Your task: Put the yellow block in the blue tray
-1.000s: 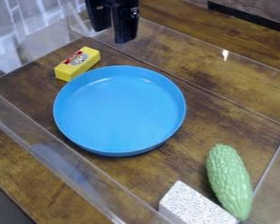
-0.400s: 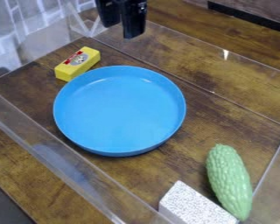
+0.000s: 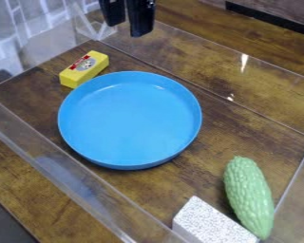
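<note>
Two spread fingers (image 3: pixel 140 21) we see above the counter (image 3: pixel 231 102); the yellow block (image 3: pixel 84 68) lies beside the blue tray (image 3: pixel 129 121).

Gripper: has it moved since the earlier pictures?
Yes, slightly: the gripper has gone up in the view, farther from the rim of the blue tray.

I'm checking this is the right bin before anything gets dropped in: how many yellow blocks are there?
1. The yellow block sits on the wooden surface, just beyond the blue tray's rim at upper left. None shows elsewhere.
</note>
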